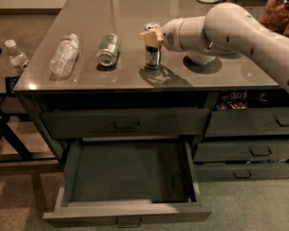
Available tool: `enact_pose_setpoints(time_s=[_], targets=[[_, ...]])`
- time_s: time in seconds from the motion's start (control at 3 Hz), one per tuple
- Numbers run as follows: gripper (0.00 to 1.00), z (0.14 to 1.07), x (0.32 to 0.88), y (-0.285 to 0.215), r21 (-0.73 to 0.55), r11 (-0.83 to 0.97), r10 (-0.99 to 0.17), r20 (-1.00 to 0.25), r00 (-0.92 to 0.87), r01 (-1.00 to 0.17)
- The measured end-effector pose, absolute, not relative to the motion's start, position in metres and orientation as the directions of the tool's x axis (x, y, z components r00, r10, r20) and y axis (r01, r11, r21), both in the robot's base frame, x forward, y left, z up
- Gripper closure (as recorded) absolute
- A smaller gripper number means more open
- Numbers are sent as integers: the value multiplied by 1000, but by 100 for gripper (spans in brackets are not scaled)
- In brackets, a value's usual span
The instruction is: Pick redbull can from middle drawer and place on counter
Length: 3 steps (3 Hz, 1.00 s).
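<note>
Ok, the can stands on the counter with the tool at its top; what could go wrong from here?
1. The redbull can is slim and upright with the tool at its upper part; a sideways pull-away could tip it.
2. A toppled can might roll into the green can lying nearby, or off the counter front toward the open middle drawer.

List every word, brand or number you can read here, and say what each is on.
Nothing here reads clearly.
redbull can, standing on the counter with the pincer at its upper part: markings blurred.
green can: label blurred.
plastic bottle on the counter: label blurred.
packet below the counter's right side: print blurred.
jar at the far right: label blurred.
</note>
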State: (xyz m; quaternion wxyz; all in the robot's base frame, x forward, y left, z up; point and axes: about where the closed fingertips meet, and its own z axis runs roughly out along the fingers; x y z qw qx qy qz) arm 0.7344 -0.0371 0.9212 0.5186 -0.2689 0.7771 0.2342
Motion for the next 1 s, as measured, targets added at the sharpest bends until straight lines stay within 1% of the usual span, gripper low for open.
enact_pose_setpoints(time_s=[1.0], targets=[[11,921,734,-37,85,746,-175,-932,-318,-661]])
